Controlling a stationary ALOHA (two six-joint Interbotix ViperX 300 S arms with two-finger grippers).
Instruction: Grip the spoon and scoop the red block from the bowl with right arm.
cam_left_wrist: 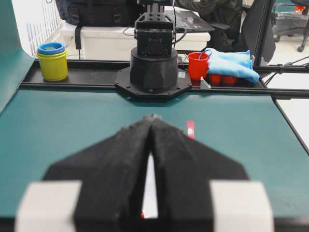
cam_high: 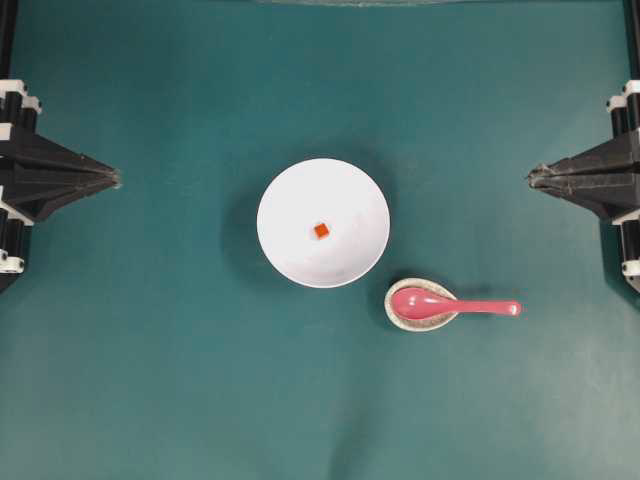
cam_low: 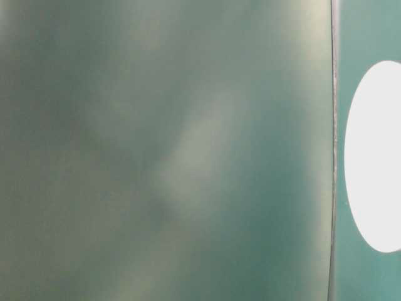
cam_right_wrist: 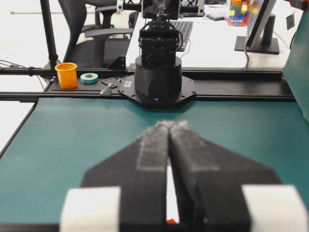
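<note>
Black tapered fingers [cam_right_wrist: 154, 145] of the right tool [cam_right_wrist: 168, 124] filled the foreground of the right wrist view, pressed together at the tips and grasping nothing. Left tool [cam_left_wrist: 152, 117] stood in the same condition in its own view: fingers clenched, nothing between them.

On inspection from overhead, the spoon [cam_high: 452, 305] lay on the green worktop [cam_high: 150, 380], its oval scoop resting in the speckled spoon rest [cam_high: 405, 318] and its handle pointing toward the right edge of the view. Neither tool touched it; the right tool [cam_high: 531, 178] sat well apart, up and to the right of it.

The bowl [cam_high: 285, 240] stood near the middle of the worktop, just up and left of the spoon rest and apart from it. It held one item only, the red block [cam_high: 321, 230], lying at about the centre of the bowl floor.

The left tool [cam_high: 115, 178] was parked at the left edge, well apart from the bowl.

The table-level view was largely blurred; only a white oval at its right edge, part of the bowl [cam_low: 376, 157], could be made out.
</note>
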